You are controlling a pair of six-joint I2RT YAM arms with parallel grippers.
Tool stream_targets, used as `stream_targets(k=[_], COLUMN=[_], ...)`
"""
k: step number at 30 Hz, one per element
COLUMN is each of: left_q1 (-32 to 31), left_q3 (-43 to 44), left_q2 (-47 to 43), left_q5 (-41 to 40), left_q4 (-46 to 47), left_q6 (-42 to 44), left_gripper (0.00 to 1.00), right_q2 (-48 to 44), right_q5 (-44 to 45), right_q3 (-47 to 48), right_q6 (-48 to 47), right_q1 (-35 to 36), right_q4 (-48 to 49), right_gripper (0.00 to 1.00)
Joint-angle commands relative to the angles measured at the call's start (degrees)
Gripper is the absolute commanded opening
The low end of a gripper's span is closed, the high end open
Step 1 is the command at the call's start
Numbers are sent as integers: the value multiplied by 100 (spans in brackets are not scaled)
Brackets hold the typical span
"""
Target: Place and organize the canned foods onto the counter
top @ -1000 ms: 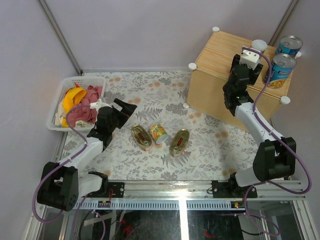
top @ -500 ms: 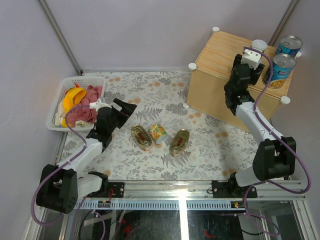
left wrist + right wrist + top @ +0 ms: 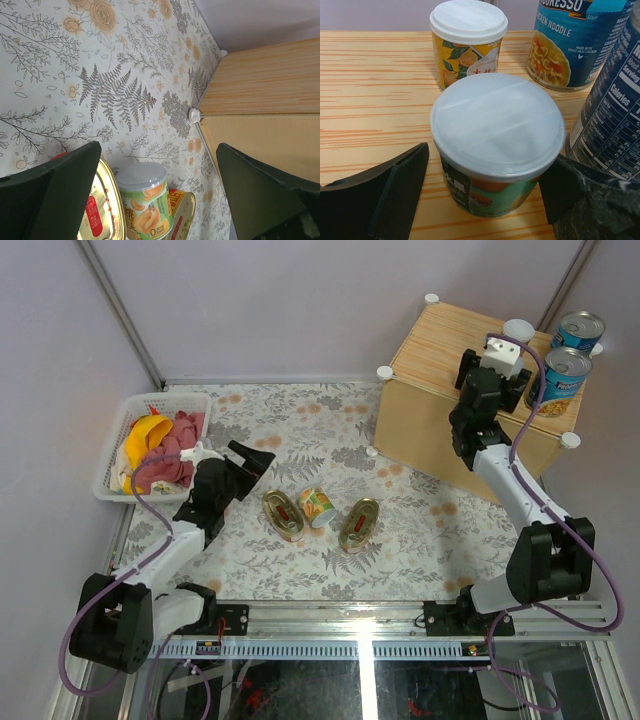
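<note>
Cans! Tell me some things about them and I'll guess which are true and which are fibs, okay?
1. Two blue cans stand on the wooden counter. True.
2. Both gold oval tins are on the counter. False: they lie on the flowery table.
3. The left gripper holds a can. False: it is open and empty.
4. A yellow small can stands behind the green small can on the counter. True.

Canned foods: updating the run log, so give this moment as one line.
right hand open, flanking green can on counter | left hand open, small can ahead on table
</note>
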Motion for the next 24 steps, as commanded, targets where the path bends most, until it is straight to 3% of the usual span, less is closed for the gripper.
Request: stream_targets(k=[1, 11, 17, 24], left_q1=[-59, -99, -124, -193], left_q3=[-112, -202, -271, -281], left_q2=[-145, -379, -518, -577], left_q5=[-176, -243, -284, -336], left_q4=[316, 228, 177, 185], left_q6=[-58, -84, -112, -151], left_gripper=[100, 100, 100, 100], right_q2=[-345, -335, -402, -675], right_q5=[-222, -340, -220, -466], right_q3=[225, 284, 293, 313], right_q6=[240, 404, 334, 374], right_q1=[-33, -29, -29, -25], right_q4=[8, -181, -275, -483], right_gripper=[88, 85, 100, 99])
